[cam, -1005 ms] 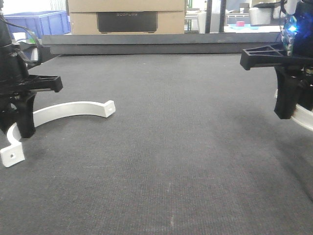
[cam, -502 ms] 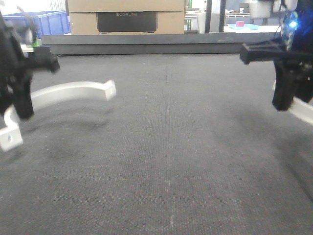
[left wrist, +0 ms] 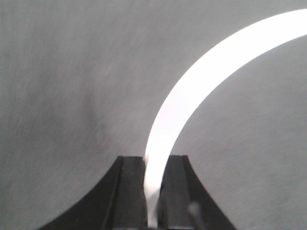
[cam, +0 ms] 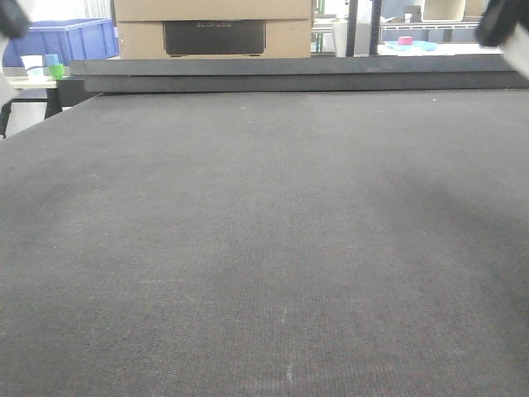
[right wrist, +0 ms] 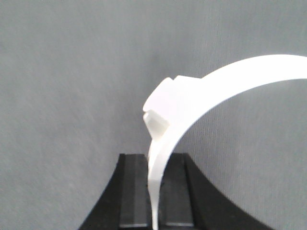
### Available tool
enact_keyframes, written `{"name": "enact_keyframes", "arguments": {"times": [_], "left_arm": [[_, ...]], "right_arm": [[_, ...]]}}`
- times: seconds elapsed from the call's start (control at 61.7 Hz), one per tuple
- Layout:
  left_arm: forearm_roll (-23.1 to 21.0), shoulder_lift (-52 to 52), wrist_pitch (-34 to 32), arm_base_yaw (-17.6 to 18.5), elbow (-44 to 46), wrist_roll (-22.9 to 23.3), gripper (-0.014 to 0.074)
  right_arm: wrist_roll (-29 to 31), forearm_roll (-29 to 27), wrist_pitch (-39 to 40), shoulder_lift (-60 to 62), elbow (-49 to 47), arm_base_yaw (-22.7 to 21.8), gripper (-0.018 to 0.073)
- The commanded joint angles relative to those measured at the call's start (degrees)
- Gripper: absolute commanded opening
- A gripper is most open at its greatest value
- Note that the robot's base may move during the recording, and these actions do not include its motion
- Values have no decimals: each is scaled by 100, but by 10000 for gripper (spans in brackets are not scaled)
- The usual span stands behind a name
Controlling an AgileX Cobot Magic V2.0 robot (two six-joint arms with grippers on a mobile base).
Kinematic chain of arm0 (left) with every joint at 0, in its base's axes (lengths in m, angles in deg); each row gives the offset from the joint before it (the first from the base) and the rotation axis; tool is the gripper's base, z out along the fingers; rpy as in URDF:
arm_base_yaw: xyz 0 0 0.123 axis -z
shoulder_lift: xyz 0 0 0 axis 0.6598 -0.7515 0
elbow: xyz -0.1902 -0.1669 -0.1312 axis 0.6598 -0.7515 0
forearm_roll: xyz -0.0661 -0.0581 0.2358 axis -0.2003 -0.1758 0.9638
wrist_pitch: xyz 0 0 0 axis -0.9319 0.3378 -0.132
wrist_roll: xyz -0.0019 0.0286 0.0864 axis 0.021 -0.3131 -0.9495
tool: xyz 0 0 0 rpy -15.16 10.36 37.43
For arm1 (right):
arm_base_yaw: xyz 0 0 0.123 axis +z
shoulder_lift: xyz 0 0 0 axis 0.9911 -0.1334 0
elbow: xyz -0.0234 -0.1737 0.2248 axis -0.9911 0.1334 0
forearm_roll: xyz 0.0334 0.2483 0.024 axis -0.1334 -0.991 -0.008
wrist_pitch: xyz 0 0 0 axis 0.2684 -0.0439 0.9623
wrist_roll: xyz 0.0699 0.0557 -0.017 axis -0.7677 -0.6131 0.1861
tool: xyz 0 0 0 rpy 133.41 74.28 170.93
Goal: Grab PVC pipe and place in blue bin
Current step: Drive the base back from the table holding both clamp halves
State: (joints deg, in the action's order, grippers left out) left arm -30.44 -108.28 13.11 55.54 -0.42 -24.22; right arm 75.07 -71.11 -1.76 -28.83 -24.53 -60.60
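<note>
Left pipe piece (left wrist: 201, 86) in my left pincer (left wrist: 153, 165); right pipe piece (right wrist: 249, 72) in my right pincer (right wrist: 154, 165).
Left pincer: narrow, clamped on the foot of a plain white arc that rises from between my black fingers (left wrist: 129, 191) and sweeps up to the right, with the grey bench (cam: 264, 248) as backdrop. Right pincer: narrow, clamped the same way on a second white arc, which carries a blocky tab (right wrist: 163, 103) at its bend just above the fingers. Front view: both pincers show only as dark blurs at the top corners, above the bench. The blue bin (cam: 62, 37) stands beyond the far left corner of the bench, beside a cardboard box (cam: 213, 21).
</note>
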Motion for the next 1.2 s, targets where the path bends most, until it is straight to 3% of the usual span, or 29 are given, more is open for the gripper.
{"name": "enact_keyframes", "arguments": {"times": [0.0,0.113,0.373,0.519,0.745,1.005,1.183], "left_arm": [[-108,416,-609,113,-403,-29,-111],[-203,848,-1258,113,-956,-29,-111],[-600,1790,-2710,100,-2385,15,-111],[-618,2244,-2943,75,-2931,15,-111],[-560,2852,-2949,-272,-3112,15,-111],[-436,3634,-2983,-380,-3112,15,-111],[-109,4186,-3045,-380,-3112,15,-111]], "right_arm": [[4,100,206,216,88,5,-169],[4,113,546,464,483,5,-169],[4,125,2251,1583,2009,5,-169],[4,376,2897,2450,2762,5,-169],[4,906,2758,3633,3231,5,-169],[4,928,3005,4377,3231,5,-169],[4,855,3161,4710,3231,5,-169]]}}
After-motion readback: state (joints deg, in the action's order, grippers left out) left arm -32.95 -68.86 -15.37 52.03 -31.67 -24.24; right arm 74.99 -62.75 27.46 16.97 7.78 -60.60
